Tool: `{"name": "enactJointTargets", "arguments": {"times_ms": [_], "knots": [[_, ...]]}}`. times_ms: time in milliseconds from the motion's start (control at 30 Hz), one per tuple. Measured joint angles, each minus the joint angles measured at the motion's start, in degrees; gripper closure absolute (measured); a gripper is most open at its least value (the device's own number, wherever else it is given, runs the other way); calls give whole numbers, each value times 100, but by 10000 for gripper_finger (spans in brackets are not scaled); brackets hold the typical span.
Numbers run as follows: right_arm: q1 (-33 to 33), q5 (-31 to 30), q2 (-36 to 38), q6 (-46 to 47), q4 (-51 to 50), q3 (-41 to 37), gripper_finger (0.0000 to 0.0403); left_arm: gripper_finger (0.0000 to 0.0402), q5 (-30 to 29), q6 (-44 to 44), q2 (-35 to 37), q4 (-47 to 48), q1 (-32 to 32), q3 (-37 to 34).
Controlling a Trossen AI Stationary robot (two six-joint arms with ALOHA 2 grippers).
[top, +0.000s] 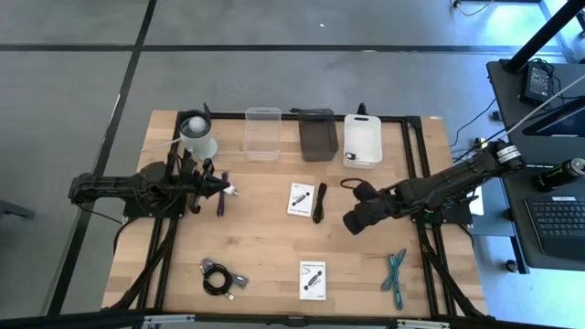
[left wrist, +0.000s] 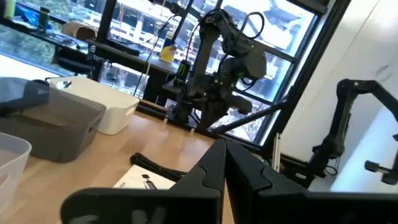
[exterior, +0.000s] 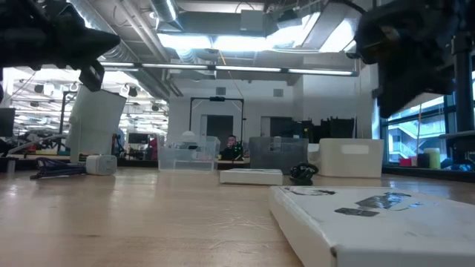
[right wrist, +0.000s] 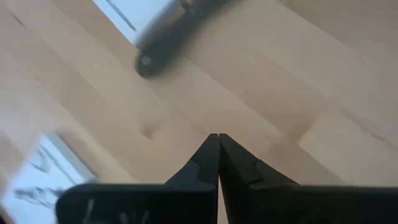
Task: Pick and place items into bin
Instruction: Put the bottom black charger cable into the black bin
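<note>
Wooden tabletop is lying under me, with three bins lined up at twelve o'clock: a clear bin (top: 262,132), a grey bin (top: 318,133) and a white bin (top: 362,141). I am hovering my right gripper (top: 350,221) just past the middle of the table, fingers pressed together and holding nothing, the tips pointing down at bare wood. At nine o'clock from it the bundled black cable (top: 319,202) is lying beside a white card (top: 302,198); a second card (top: 312,279) is sitting at six o'clock, the cable coil (top: 217,278) at seven, the teal item (top: 396,273) at five. My left gripper (top: 222,189) is waiting at the table's left side, fingers also closed and empty. I judge the black cable is my nearest pick. To do it well I should be spreading my fingers before descending, turning the wrist so they straddle the black cable across its narrow width, and keeping clear of the card's edge so it is not dragged along.
</note>
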State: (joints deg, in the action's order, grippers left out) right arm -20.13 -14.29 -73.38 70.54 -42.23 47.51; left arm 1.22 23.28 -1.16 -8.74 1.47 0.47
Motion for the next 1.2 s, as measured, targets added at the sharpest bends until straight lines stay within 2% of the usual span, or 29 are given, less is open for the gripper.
{"name": "enactJointTargets", "arguments": {"times_ms": [100, 233, 400, 533, 733, 967, 1067, 1200], "knots": [[-38, 270, 0, -223, -256, 0, 396, 399, -73, -28, -253, -21, -154, 144], [-104, 495, 0, -489, -523, 0, 396, 400, -741, -154, -1116, -8, -576, 664], [-224, 499, 0, -830, -960, 0, 396, 400, -1469, -290, -3046, 297, -1252, 1686], [-413, 498, 0, -1689, -1033, 0, 399, 400, -1646, -298, -4688, 1093, -1704, 2747], [-753, 491, 94, -2509, -992, 0, 400, 399, -1498, -307, -6565, 2903, -2227, 4489], [-927, 482, 337, -2758, -993, 0, 400, 397, -801, 169, -7917, 4746, -2582, 6153], [-941, 473, 358, -2840, -986, 0, 400, 388, -372, 498, -8391, 5537, -2794, 6647], [-939, 471, 358, -2920, -958, 0, 400, 357, -6, 1022, -8857, 6259, -3097, 6946]]}}
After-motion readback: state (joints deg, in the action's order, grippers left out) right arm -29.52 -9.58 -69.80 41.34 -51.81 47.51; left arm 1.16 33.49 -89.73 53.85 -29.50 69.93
